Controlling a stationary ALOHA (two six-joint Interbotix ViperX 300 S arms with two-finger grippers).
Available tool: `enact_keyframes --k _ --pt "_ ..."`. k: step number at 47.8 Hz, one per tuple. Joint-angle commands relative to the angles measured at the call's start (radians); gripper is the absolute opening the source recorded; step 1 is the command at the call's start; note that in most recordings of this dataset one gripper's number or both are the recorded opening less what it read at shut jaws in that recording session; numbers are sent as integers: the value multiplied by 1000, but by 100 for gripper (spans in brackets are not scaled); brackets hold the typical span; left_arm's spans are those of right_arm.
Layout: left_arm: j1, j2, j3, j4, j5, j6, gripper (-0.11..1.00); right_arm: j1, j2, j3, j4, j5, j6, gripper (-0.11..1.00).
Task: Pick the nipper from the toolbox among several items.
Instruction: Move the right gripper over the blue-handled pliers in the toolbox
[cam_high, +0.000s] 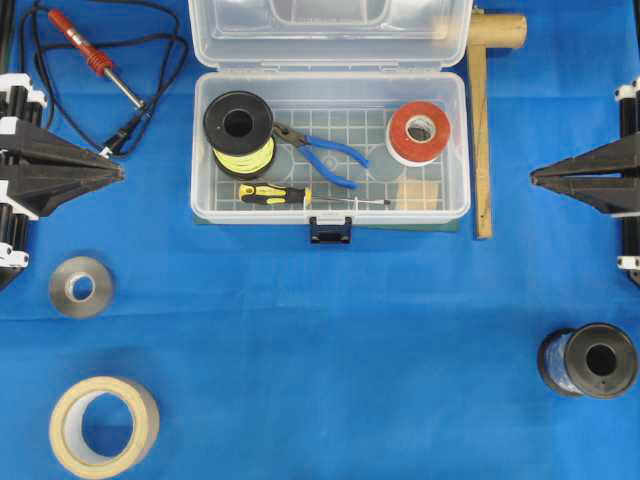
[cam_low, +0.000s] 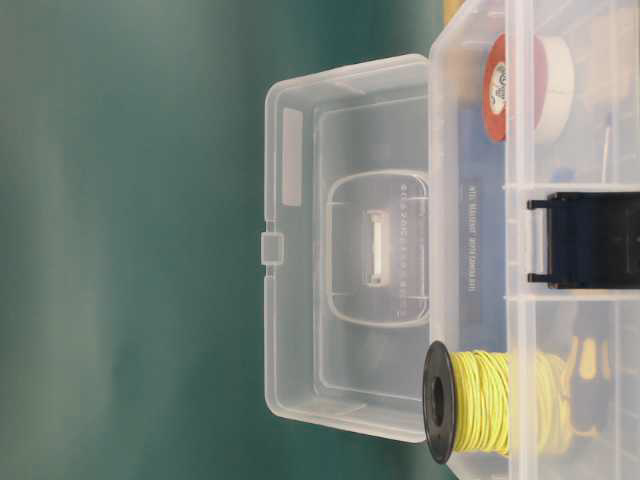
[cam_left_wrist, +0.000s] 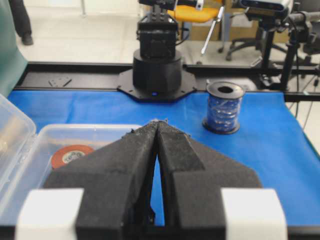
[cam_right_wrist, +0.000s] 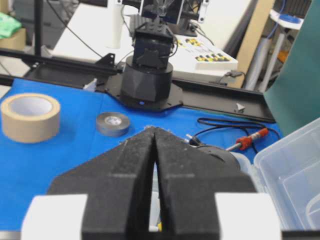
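The nipper (cam_high: 322, 151), with dark pointed jaws and blue handles, lies on the grid floor in the middle of the clear toolbox (cam_high: 460, 150), whose lid is folded back. Around it sit a black spool of yellow wire (cam_high: 239, 131), a red-orange tape roll (cam_high: 418, 131), a yellow-and-black screwdriver (cam_high: 290, 195) and a tan block (cam_high: 422, 193). My left gripper (cam_high: 118, 172) rests shut at the left edge, far from the box. My right gripper (cam_high: 534, 178) rests shut at the right edge. Both hold nothing.
A soldering iron (cam_high: 92, 55) with black cable lies back left. A grey tape roll (cam_high: 81, 287) and a tan tape roll (cam_high: 103, 426) sit front left. A dark blue wire spool (cam_high: 588, 361) stands front right. A wooden mallet (cam_high: 483, 110) lies right of the toolbox.
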Motion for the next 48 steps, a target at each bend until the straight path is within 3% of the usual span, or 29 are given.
enact_keyframes --k 1,13,29,33,42,44,48 --pt "-6 6 -21 -28 -12 6 0 -18 12 -26 2 0 2 0" --pt "-6 9 -21 -29 -17 5 0 -109 160 -186 2 176 9 0" --pt "-6 15 -21 -34 -20 -6 0 -201 525 -445 2 400 5 1" --pt "-6 15 -23 -34 -20 -6 0 -216 618 -511 2 463 8 14" --pt "-5 15 -21 -32 -20 -6 0 -236 838 -667 -9 597 5 67" --pt "-6 15 -21 -34 -21 -6 0 -239 881 -693 -14 612 5 72" --pt "-5 15 -21 -32 -20 -6 0 -250 976 -741 -21 634 5 70"
